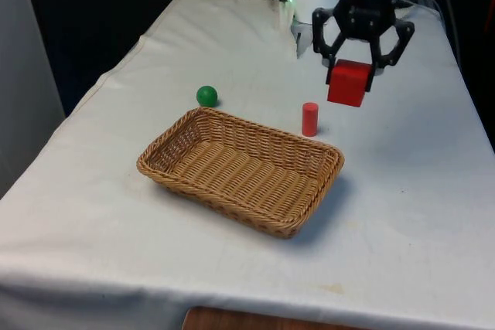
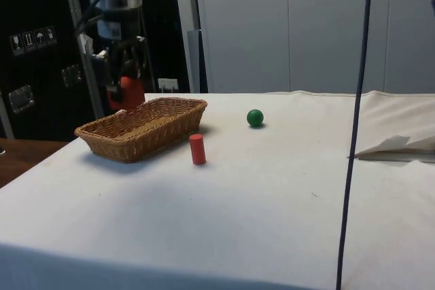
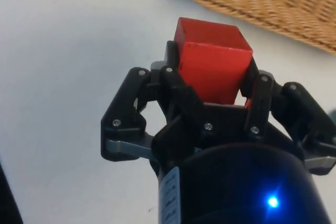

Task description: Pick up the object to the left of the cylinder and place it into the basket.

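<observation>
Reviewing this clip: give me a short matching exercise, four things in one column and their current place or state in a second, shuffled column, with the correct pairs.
Things:
1. red wooden cube
2. green ball
3. small red cylinder
4. woven wicker basket

Places or states:
A. standing upright on the cloth beside the basket's far rim
B. held in the air by the black two-finger gripper
C. nothing lying in it
D. lying on the cloth off the basket's far corner, toward the front view's left

Pairs: 1-B, 2-D, 3-A, 4-C

One red cube, one red cylinder, one green ball, one wicker basket.
</observation>
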{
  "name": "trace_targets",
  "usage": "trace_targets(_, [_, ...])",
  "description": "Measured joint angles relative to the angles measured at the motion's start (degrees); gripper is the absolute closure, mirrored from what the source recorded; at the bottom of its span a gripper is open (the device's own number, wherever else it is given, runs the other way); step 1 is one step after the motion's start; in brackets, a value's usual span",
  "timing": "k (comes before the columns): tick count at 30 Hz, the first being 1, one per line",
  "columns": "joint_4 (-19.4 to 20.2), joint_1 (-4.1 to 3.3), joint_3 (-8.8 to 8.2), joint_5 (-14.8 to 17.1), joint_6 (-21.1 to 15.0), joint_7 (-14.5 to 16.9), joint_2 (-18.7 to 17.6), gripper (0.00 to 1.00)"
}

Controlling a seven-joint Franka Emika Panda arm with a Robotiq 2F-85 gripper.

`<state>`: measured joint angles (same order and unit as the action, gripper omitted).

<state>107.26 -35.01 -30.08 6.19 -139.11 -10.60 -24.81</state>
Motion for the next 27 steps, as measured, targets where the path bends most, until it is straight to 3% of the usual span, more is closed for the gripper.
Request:
trace_targets(12, [-1.4, 1.26, -2.58, 0.2, -0.2, 3.3, -1.3, 1.00])
trace_targets(27, [-5.9, 3.55, -4.64, 5.2, -3.3, 9.1, -9.7, 1.00])
